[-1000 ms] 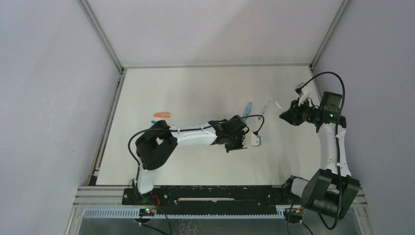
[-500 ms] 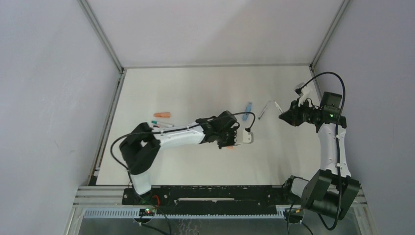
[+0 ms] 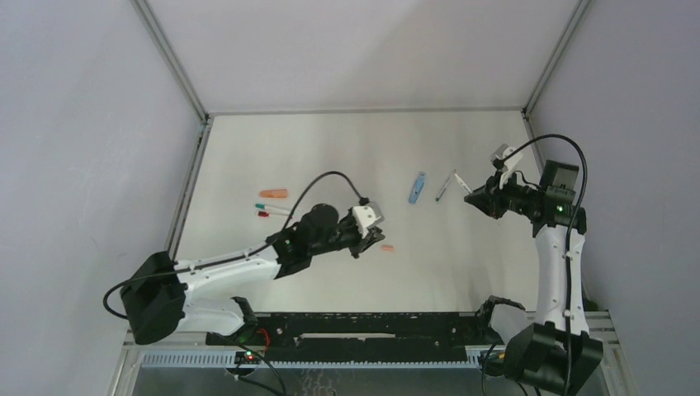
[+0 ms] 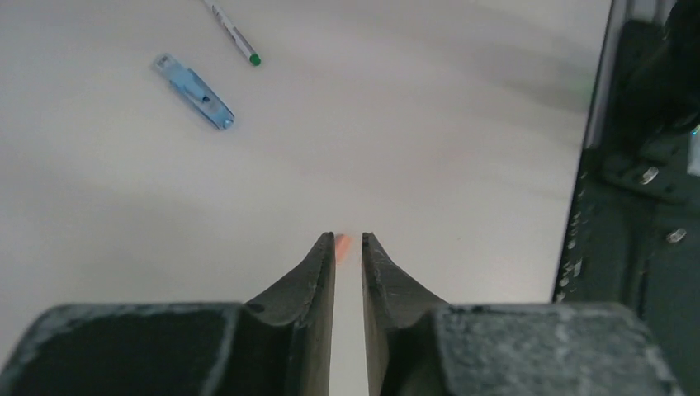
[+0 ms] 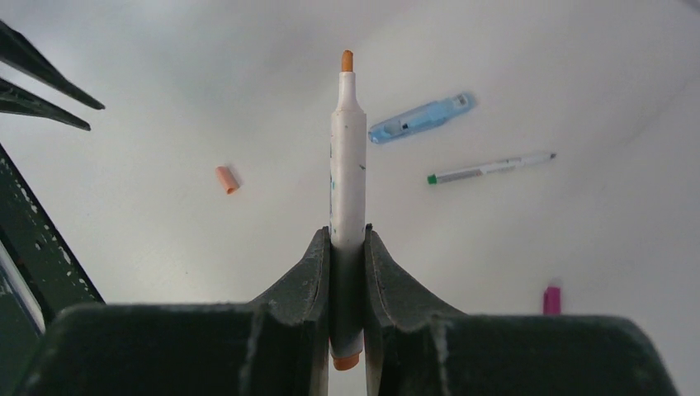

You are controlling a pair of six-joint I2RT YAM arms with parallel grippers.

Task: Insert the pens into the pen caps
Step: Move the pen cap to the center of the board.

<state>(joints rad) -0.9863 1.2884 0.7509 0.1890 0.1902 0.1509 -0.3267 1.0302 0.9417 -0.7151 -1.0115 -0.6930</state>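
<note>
My right gripper is shut on a white pen whose orange tip points away from the wrist; in the top view it hangs over the table's right side. My left gripper stands slightly open with nothing between its fingers. A short salmon pen cap lies on the table just past its tips, also seen at the cap right of the left gripper. A light blue tool and a green-tipped pen lie side by side in the middle.
Towards the left lie an orange tool and two thin pens, one teal-tipped, one red-tipped. A magenta cap shows low in the right wrist view. The black base rail runs along the near edge.
My left arm has drawn back to the left and its jaws have parted, leaving the salmon cap on the table. The right gripper still holds its pen, shifted only slightly.
</note>
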